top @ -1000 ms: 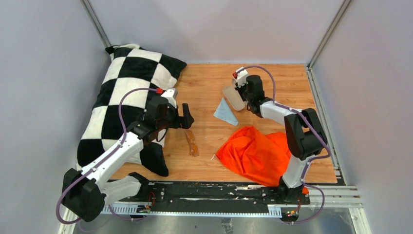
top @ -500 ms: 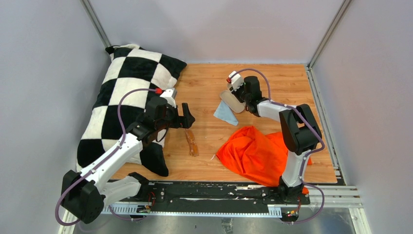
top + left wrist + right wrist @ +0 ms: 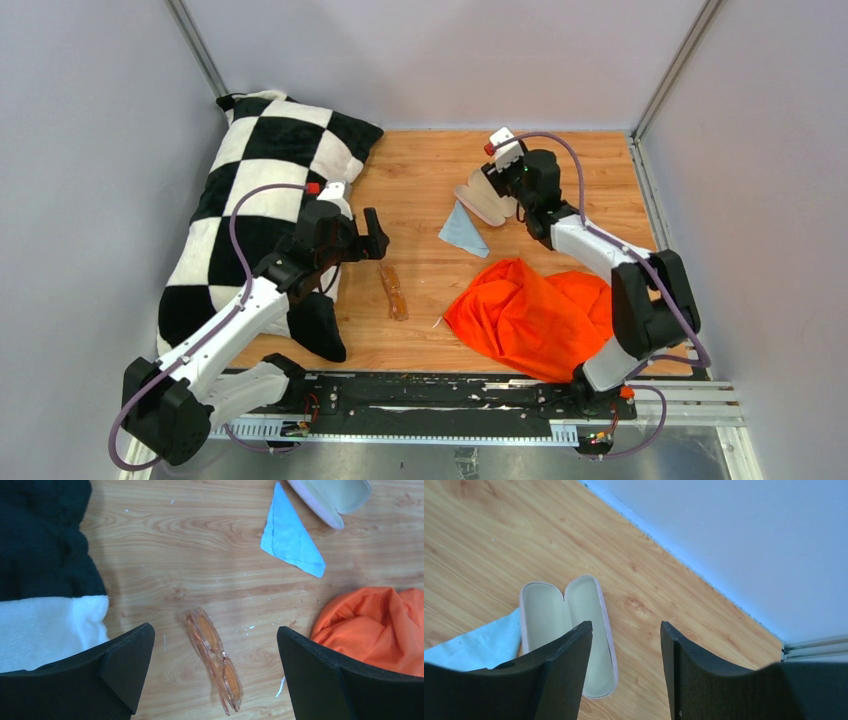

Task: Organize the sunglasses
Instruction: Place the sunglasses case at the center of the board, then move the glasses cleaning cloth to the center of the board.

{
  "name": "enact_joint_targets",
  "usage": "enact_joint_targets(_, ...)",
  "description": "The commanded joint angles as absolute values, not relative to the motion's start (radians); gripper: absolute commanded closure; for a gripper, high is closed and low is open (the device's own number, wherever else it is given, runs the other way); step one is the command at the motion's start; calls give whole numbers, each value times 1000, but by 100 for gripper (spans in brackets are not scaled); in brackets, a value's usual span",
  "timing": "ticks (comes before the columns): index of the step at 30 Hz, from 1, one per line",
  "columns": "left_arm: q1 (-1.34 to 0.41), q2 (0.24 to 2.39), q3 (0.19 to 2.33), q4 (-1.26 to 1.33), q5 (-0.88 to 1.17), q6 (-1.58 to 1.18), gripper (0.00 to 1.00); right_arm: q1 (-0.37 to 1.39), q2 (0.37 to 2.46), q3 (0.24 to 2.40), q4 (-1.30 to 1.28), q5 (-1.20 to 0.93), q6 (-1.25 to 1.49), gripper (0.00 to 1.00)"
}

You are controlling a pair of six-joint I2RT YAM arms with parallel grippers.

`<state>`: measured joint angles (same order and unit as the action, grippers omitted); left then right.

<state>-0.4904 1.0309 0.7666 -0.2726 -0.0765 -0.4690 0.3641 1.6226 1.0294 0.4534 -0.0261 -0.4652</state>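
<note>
The folded amber sunglasses (image 3: 393, 291) lie flat on the wooden table, also seen in the left wrist view (image 3: 215, 660) between my fingers. My left gripper (image 3: 372, 236) hovers well above and behind them, wide open and empty. The pale pink case (image 3: 484, 203) lies open at the back, its cream inside up in the right wrist view (image 3: 566, 630). My right gripper (image 3: 508, 193) is open and empty above the case's right edge. A light blue cloth (image 3: 461, 231) lies beside the case.
A black-and-white checked pillow (image 3: 255, 200) fills the left side, under my left arm. A crumpled orange cloth (image 3: 530, 315) lies at the front right. Grey walls close in the table on three sides.
The case now lies open. My right gripper let go of it and rose. My left gripper shifted slightly left and back.
</note>
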Motion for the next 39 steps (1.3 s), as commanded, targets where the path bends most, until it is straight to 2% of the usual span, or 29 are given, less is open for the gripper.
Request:
enact_joint_targets(1, -483, 1004, 799, -297, -184, -505, 0, 383, 1534, 986, 436, -34, -380, 43)
enact_joint_targets(6, -474, 1039, 814, -319, -166, -506, 0, 441, 1479, 976, 315, -56, -275, 42)
enact_joint_targets(11, -463, 1052, 796, -310, -154, -552, 0, 497, 1521, 1085, 41, -67, -54, 39)
enact_joint_targets(16, -457, 1042, 775, -288, -153, -578, 0, 616, 1582, 1077, 24, 126, 108, 39)
enact_joint_targets(21, -434, 1033, 779, -310, -122, -615, 0, 632, 1720, 1164, -92, 80, 294, 56)
enact_joint_targets(31, -408, 1021, 759, -336, -103, -624, 0, 674, 1875, 1256, -144, 169, 288, 70)
enact_joint_targets(39, -408, 1038, 744, -321, -86, -641, 0, 693, 1912, 1303, -172, 198, 247, 67)
